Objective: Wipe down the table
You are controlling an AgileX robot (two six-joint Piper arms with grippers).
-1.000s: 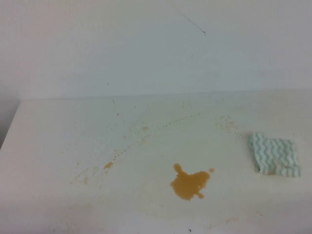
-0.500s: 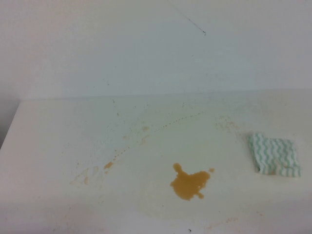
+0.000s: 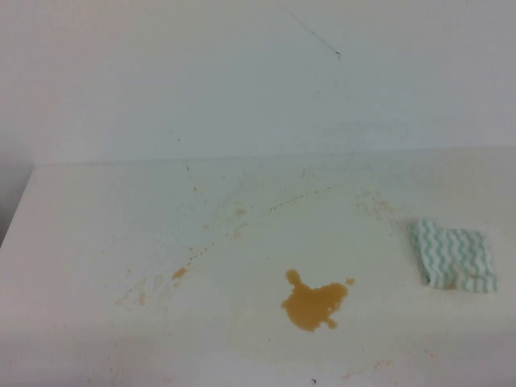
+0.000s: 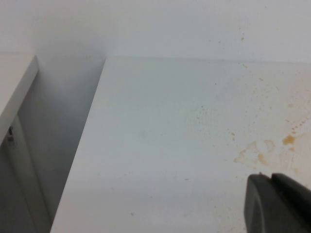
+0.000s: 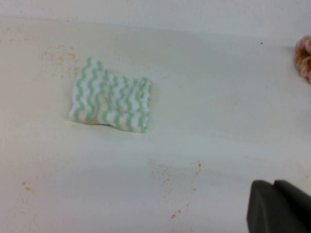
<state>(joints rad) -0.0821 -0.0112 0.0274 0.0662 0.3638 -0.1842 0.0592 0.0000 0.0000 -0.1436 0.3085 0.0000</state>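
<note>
Change: nothing has shifted since the earlier high views; cloth and spill lie where they did.
Landmark: brown spill (image 3: 313, 303), a blot on the white table (image 3: 97, 242), toward its near edge.
Cut off: both arms lie outside the high view; each wrist view shows only the dark tips of its own gripper at the picture's edge.
Unclear: pink object (image 5: 303, 56) at the rim of the right wrist view, too cropped to identify.
Cloth (image 3: 453, 255) (image 5: 111, 96): green-and-white wavy stripes, rumpled, lying on the table to the right of the spill and well apart from it; no gripper touches it.
Right gripper (image 5: 274, 187): jaws pressed together, holding nothing; above the table on the cloth's side of the spill, near the cloth but apart from it.
Left gripper (image 4: 271, 182): jaws drawn together, empty; above the table just beside the faint tan rings (image 4: 252, 153) (image 3: 145, 290), left of the spill.
</note>
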